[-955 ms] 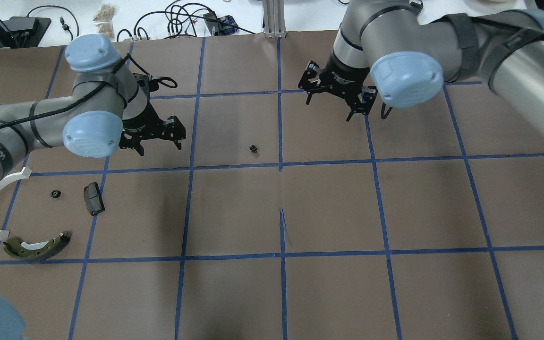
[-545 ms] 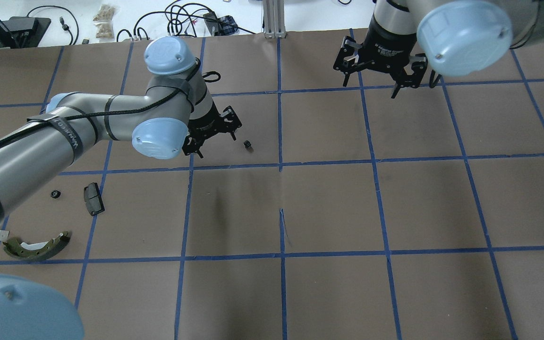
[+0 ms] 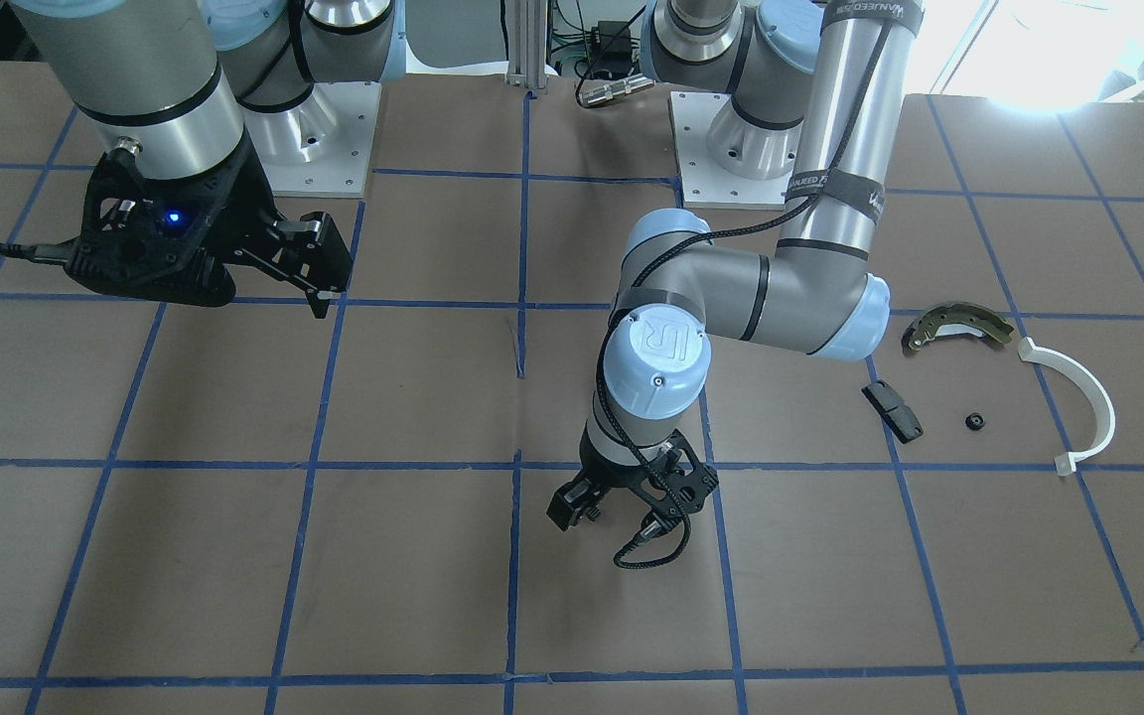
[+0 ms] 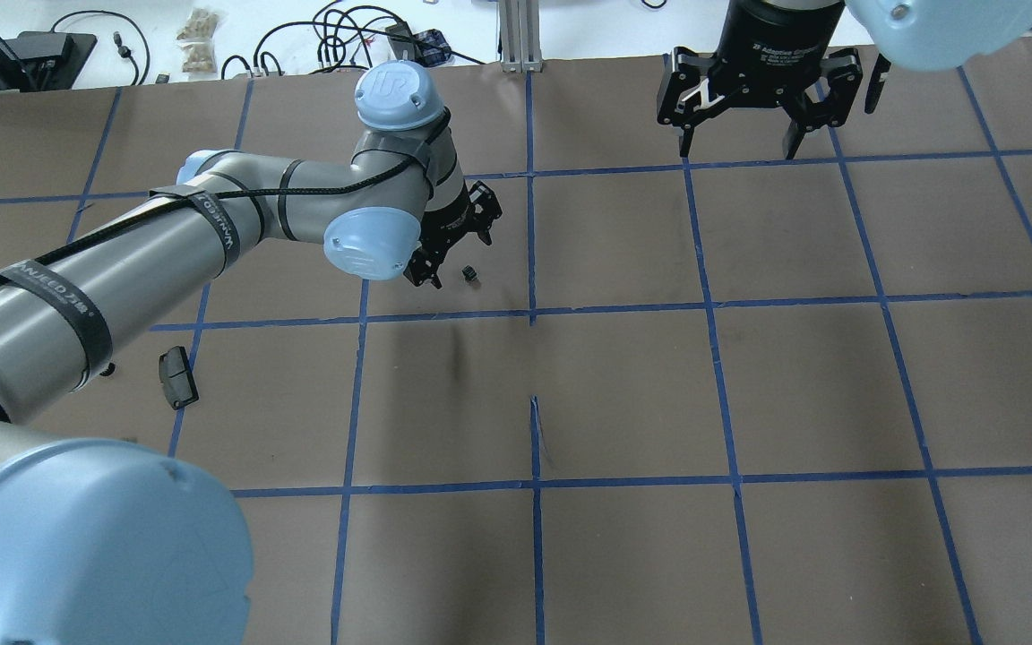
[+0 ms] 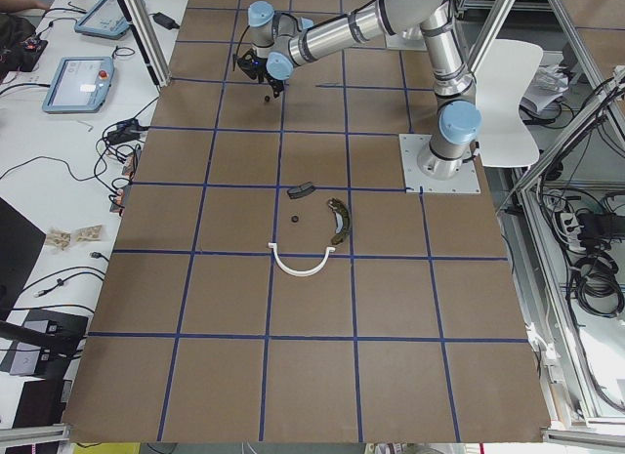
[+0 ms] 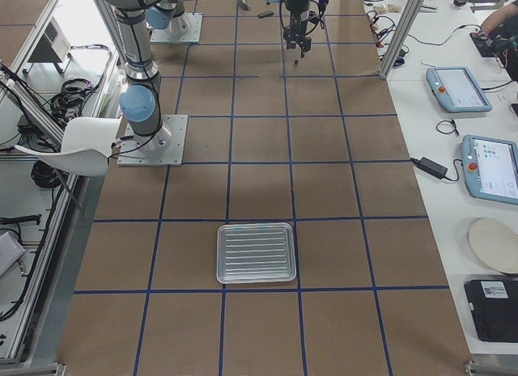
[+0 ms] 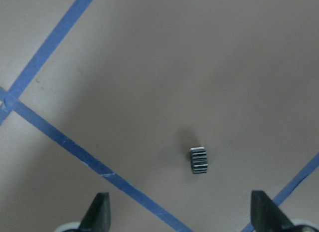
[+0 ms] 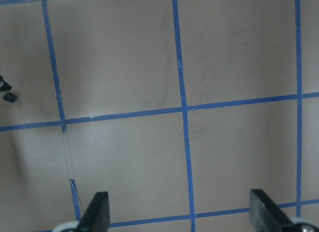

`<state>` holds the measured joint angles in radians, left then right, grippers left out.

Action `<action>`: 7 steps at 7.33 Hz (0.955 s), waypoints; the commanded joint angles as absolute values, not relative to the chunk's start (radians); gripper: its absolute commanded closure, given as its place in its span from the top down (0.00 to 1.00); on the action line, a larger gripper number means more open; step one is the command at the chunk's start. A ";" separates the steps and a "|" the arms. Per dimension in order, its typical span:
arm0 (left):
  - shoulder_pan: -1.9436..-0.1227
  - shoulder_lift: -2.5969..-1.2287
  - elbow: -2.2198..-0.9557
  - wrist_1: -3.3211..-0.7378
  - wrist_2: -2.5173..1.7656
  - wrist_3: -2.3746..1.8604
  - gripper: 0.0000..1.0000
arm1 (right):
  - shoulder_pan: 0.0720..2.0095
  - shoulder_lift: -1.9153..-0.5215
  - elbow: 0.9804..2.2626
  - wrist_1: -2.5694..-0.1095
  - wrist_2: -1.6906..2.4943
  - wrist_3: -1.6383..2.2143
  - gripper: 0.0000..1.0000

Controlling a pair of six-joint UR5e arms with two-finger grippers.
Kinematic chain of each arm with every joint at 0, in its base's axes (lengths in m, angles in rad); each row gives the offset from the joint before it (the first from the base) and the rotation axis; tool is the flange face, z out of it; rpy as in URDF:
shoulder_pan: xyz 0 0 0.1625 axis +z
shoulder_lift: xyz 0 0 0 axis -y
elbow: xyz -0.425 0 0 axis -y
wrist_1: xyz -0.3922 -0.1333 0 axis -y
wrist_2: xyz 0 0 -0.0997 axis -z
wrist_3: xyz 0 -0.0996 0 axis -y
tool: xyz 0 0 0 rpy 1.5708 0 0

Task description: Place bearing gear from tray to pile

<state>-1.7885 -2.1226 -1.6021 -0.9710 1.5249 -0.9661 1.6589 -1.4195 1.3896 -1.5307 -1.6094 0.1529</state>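
Hanging low over the desk (image 3: 234, 556), the left claw (image 3: 607, 521) is seen from the front. From overhead, the bearing gear (image 4: 470, 273) is found just beside its spread jaws. The right claw (image 4: 737, 148), also spread, is held well apart.

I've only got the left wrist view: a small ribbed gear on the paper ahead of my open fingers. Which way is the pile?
Observer: To the robot's left of the left gripper: the brake shoe, white arc and black block lie grouped there.
Operator: Anything else among them?
Observer: A small black round part, between block and arc.
Operator: Is the right arm in my way?
Observer: No, the right gripper hangs open over the table's right side, far from the pile.
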 commanded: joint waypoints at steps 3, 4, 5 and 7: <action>-1.793 -2.184 -1.591 -0.953 1.525 -0.980 0.72 | 1.641 -1.549 1.617 -1.756 -1.608 0.097 1.00; -1.795 -2.187 -1.582 -0.951 1.528 -0.979 0.31 | 1.616 -1.546 1.580 -1.752 -1.595 0.094 1.00; -1.793 -2.187 -1.575 -0.951 1.528 -0.977 0.03 | 1.588 -1.546 1.547 -1.723 -1.585 0.089 1.00; -1.793 -2.184 -1.572 -0.951 1.546 -0.954 0.00 | 1.580 -1.549 1.543 -1.654 -1.585 0.089 1.00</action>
